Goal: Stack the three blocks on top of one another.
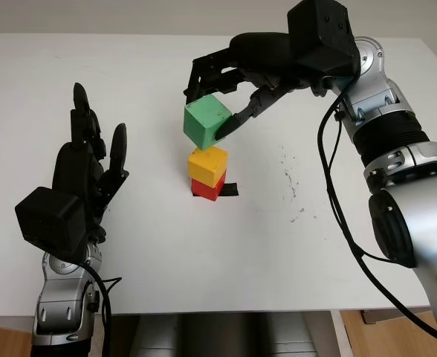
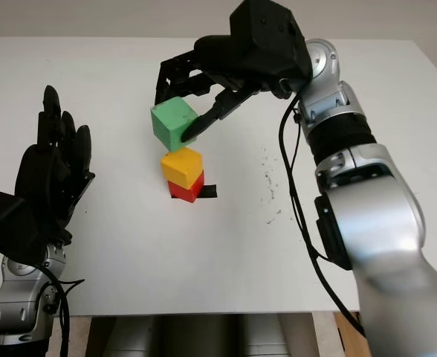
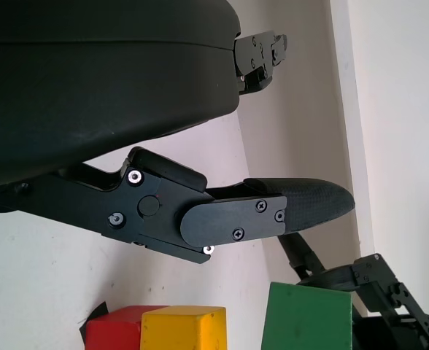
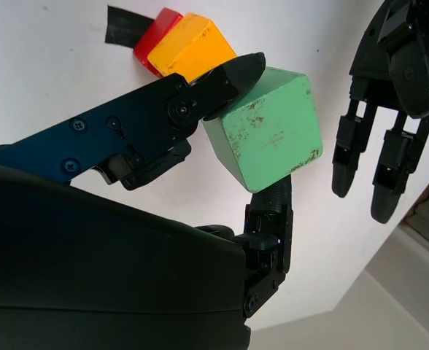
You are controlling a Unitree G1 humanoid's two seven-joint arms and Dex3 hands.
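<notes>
I'm seeing the yellow block (image 1: 208, 165) covering most of the red block (image 1: 206, 189), near the frame's center. The red block is hiding part of the black tape mark (image 1: 230, 190). In the left wrist view, the frame's bottom edge is cutting off the green block (image 3: 307, 319).

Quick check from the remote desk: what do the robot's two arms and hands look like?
Both hands, left hand and right hand, are black, with jointed three-finger links and visible screws. The forearms are silver metal with black ribbed sections, and black cables loop along them.
</notes>
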